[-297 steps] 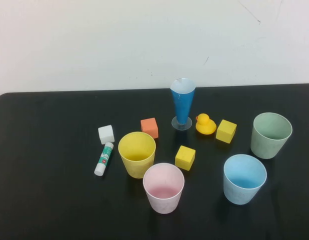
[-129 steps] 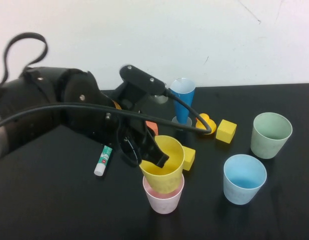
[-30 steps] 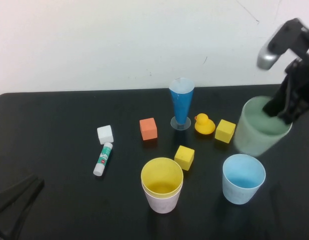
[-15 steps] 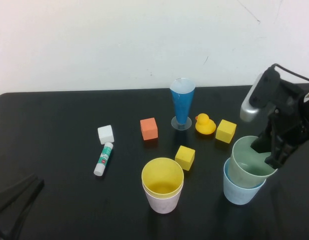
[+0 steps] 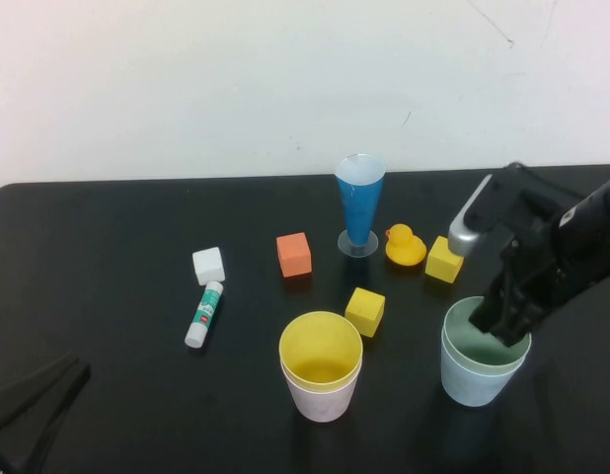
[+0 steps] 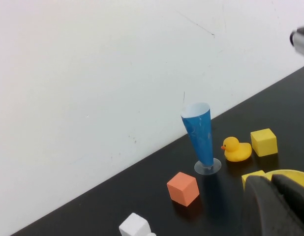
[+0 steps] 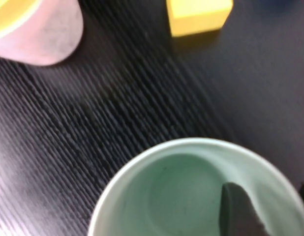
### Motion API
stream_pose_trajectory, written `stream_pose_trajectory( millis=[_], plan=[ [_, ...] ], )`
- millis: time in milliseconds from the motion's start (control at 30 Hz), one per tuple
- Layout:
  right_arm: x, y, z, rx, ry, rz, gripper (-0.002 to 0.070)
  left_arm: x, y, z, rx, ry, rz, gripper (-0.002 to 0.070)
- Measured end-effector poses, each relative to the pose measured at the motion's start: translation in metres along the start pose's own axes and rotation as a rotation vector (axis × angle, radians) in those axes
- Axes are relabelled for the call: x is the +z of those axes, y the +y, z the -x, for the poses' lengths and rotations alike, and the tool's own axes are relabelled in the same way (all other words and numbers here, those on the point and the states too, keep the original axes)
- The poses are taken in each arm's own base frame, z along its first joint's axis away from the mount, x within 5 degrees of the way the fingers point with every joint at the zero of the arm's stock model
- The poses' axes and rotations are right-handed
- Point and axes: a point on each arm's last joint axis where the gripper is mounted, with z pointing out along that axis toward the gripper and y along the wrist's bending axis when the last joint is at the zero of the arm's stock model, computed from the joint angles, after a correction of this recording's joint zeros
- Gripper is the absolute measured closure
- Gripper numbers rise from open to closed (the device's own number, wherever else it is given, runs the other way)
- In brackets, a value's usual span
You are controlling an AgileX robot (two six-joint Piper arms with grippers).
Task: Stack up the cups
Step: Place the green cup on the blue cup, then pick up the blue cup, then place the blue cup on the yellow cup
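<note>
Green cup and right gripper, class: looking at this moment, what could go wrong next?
The right gripper is open around the rim of the green cup, nested in the blue cup; lifting without clearing the rim could drag both up or tip them. The yellow cube sits near the arm and could get knocked. The left gripper rests parked at the near left.

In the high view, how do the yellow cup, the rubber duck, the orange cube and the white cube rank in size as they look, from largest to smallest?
1. Yellow cup, nested in the pink cup.
2. Rubber duck and orange cube: they look alike, so I do not rank them.
3. White cube.

The right gripper is open at the green cup's rim; the left gripper is parked near the table's front left edge.
</note>
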Motion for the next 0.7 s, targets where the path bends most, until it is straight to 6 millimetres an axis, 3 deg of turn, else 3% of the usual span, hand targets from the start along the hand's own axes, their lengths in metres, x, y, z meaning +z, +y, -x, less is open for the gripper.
stream_pose_trajectory(
  millis=[167, 267, 333, 467, 567, 700],
  plan=[
    [0.021, -0.004, -0.006, 0.024, 0.045, 0.029, 0.0449, 0.0, 0.0, 0.0, 0.0, 0.0, 0.0, 0.0675],
    [0.021, -0.005, -0.003, 0.018, 0.046, 0.034, 0.0572, 0.0, 0.0, 0.0, 0.0, 0.0, 0.0, 0.0675],
    [0.015, -0.007, 0.004, 0.005, 0.041, 0.047, 0.0614, 0.0, 0.0, 0.0, 0.0, 0.004, 0.0, 0.0675],
    [-0.012, -0.01, 0.029, -0.028, -0.018, 0.051, 0.0615, 0.0, 0.0, -0.003, 0.0, 0.012, -0.002, 0.0675],
    [-0.047, -0.007, 0.058, -0.049, -0.126, 0.069, 0.0615, 0.0, -0.001, -0.004, 0.002, 0.015, -0.002, 0.0675],
    [-0.082, 0.018, 0.094, -0.164, -0.203, 0.117, 0.0615, 0.0, -0.001, -0.002, 0.016, -0.004, -0.001, 0.0676]
  ],
)
